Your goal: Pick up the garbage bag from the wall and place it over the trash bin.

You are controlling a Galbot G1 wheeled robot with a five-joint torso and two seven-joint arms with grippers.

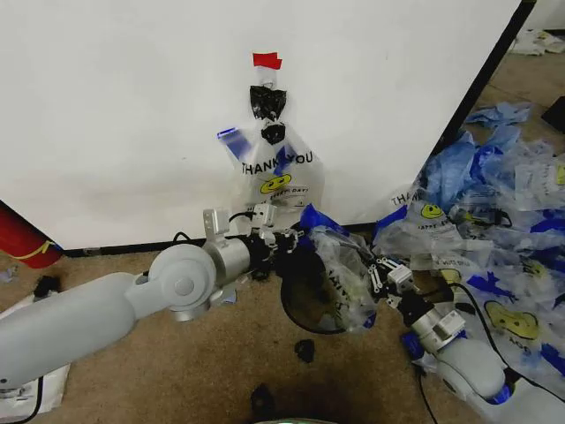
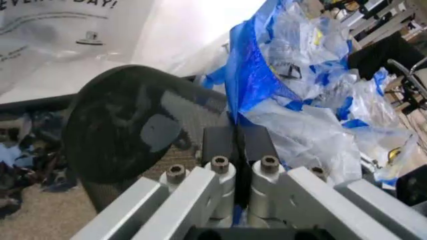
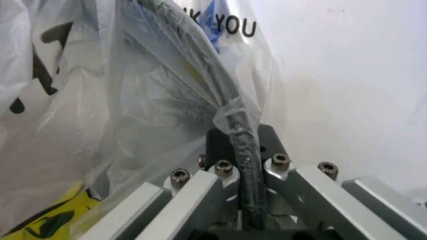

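The trash bin (image 1: 305,300), black wire mesh, is held tipped just off the carpet in front of the wall. The garbage bag (image 1: 346,276), thin and see-through with blue handle strips, is draped over the bin's right side. My left gripper (image 1: 294,240) is at the bin's upper left, shut on a blue handle strip (image 2: 248,80) of the bag, beside the mesh bin (image 2: 127,135). My right gripper (image 1: 377,276) is at the bin's right side, shut on the bin's rim (image 3: 230,107) with the bag's film (image 3: 100,125) wrapped over it.
A flat white smiley bag (image 1: 275,172) hangs on the wall under red tape (image 1: 267,60), just behind the bin. Heaped blue-and-clear bags (image 1: 494,212) fill the floor to the right. A red cylinder (image 1: 22,238) lies at far left. Small black scraps (image 1: 305,351) dot the carpet.
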